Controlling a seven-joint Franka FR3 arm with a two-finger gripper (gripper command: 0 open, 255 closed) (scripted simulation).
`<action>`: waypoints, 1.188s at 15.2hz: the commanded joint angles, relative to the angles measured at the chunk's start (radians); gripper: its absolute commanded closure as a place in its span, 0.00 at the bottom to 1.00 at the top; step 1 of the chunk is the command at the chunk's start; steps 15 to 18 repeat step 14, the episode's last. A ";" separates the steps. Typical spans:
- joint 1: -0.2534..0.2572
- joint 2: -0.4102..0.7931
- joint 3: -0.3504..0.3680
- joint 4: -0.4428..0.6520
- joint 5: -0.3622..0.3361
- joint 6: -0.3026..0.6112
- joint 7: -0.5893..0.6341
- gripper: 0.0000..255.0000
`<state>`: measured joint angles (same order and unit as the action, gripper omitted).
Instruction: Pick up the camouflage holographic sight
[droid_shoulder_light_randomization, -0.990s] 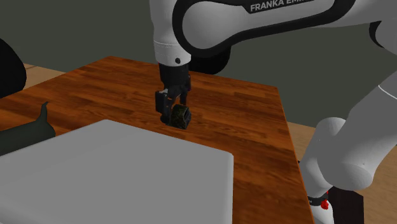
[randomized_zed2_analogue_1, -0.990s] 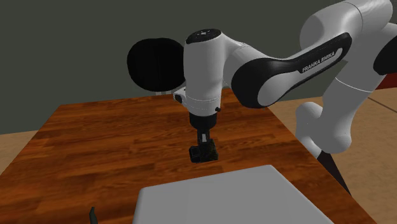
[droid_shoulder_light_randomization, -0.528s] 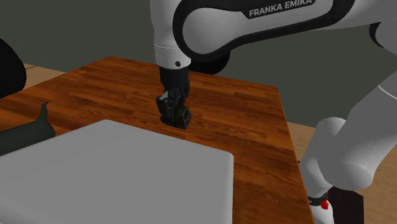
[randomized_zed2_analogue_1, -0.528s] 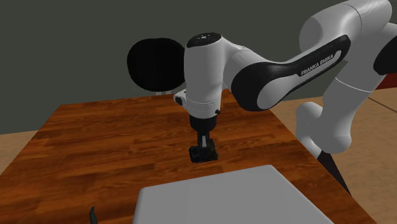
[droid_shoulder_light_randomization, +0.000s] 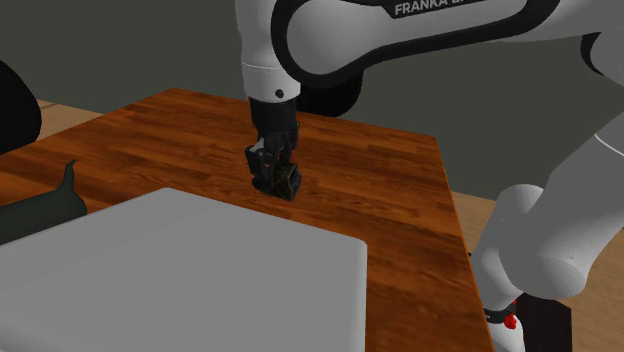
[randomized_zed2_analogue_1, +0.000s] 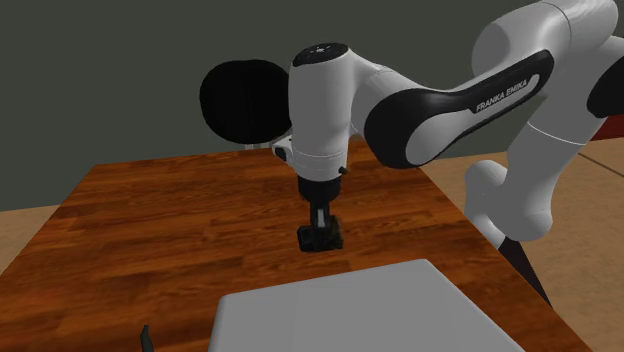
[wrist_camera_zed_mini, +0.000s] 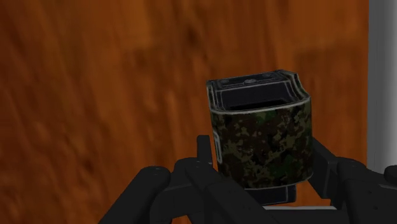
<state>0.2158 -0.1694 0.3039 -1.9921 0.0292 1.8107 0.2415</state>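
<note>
The camouflage sight (wrist_camera_zed_mini: 264, 137) is a small boxy block with a green-brown mottled skin and a dark window frame on its far end. In the wrist view my gripper (wrist_camera_zed_mini: 261, 162) is shut on it, one black finger pressed to each side. From the shoulder view the sight (droid_shoulder_light_randomization: 285, 181) hangs at the tip of my gripper (droid_shoulder_light_randomization: 272, 172), just over the middle of the wooden table (droid_shoulder_light_randomization: 380, 190). The second exterior view has the sight (randomized_zed2_analogue_1: 321, 237) directly under the white wrist, close to the table top.
A large flat grey slab (droid_shoulder_light_randomization: 170, 280) covers the table's near part, its edge just short of the sight. A dark shape (droid_shoulder_light_randomization: 50, 205) lies at the shoulder view's left. A black round object (randomized_zed2_analogue_1: 240, 100) stands behind the table's far edge.
The fingers closed from wide apart onto the sight. The hand and sight have since risen very slightly.
</note>
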 joint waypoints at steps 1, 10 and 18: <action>0.000 0.002 0.000 0.027 -0.001 -0.026 0.001 1.00; -0.002 0.007 -0.002 0.154 -0.003 -0.147 0.001 1.00; -0.002 0.012 -0.002 0.188 -0.005 -0.177 0.001 1.00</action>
